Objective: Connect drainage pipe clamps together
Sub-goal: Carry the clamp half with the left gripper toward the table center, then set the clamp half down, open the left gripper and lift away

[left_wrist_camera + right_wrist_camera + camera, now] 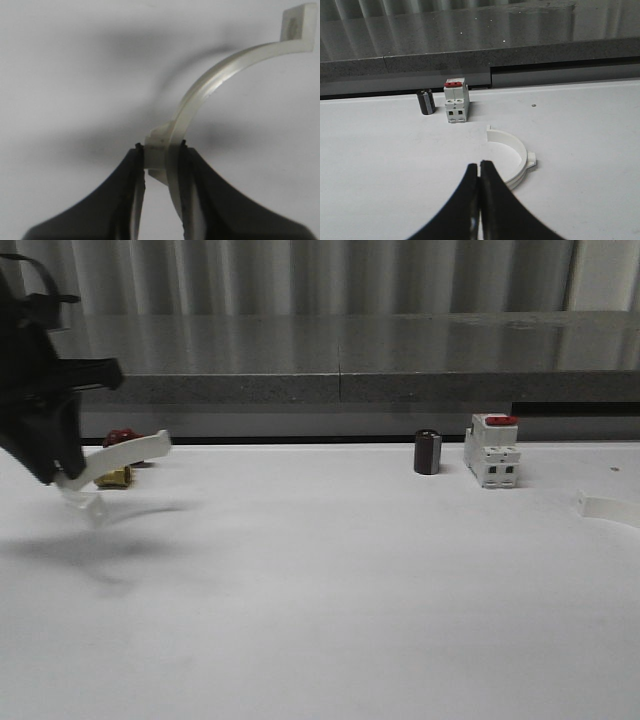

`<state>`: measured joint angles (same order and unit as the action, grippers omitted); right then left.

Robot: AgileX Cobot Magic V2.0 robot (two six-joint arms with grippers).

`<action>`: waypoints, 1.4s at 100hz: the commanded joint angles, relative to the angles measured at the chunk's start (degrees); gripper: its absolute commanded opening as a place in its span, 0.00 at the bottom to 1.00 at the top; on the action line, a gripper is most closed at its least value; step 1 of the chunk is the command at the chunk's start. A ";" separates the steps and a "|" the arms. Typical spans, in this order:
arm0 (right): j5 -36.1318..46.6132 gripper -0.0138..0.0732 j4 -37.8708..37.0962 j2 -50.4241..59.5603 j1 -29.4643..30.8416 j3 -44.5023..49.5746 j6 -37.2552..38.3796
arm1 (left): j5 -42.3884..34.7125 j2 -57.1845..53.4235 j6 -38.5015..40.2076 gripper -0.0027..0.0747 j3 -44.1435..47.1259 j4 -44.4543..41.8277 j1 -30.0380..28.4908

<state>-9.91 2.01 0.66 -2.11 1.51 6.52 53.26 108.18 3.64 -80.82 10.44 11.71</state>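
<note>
My left gripper (pixel 161 146) is shut on the mid-arc tab of one white drainage pipe clamp (pixel 220 80), holding it above the table. In the front view that clamp (pixel 125 453) sticks out to the right of the left gripper (pixel 68 478) at the far left. The other clamp (pixel 512 155) lies flat on the white table just beyond my right gripper (pixel 479 163), whose fingers are shut with nothing between them. In the front view this lying clamp (pixel 607 507) shows at the right edge.
A white breaker with a red top (pixel 492 450) and a dark cylinder (pixel 428 452) stand at the back right. A small yellow part (pixel 114 477) and a red part (pixel 120 436) lie at the back left. A grey ledge (pixel 340 388) runs behind the table.
</note>
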 commanded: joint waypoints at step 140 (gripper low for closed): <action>4.37 0.02 -0.74 1.00 -0.10 -0.82 -0.42 | -6.76 5.02 18.07 0.88 -9.01 -6.34 19.51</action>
<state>-9.91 2.01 0.66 -2.11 1.51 6.52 47.22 119.47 22.79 -88.07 5.27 30.85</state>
